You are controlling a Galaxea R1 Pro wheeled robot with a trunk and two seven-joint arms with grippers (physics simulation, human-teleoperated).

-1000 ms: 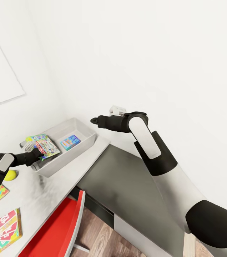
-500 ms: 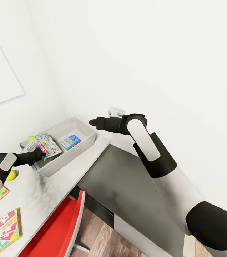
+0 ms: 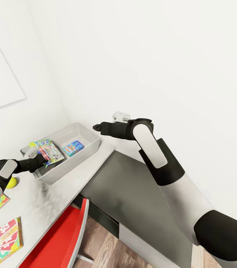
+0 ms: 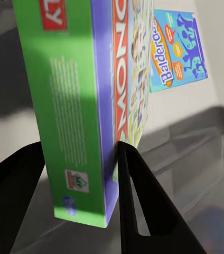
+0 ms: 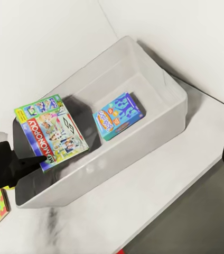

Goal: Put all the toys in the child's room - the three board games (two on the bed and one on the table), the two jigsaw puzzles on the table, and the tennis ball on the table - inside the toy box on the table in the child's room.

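Fingers of my left gripper [image 4: 80, 159] pinch the green board game [image 3: 47, 150] over the toy box [image 3: 92, 143], beside the blue game [image 3: 73, 147], ready to drop in.

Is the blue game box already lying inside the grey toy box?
Yes, the blue game box lies flat on the floor of the toy box in the right wrist view.

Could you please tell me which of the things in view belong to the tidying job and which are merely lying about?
Job:
- toy box
- Monopoly game, held over the box by the left gripper
- blue game, lying in the box
- SKIP-BO game, on the table
- tennis ball
- puzzle

Lying about:
- red chair
- dark cabinet top
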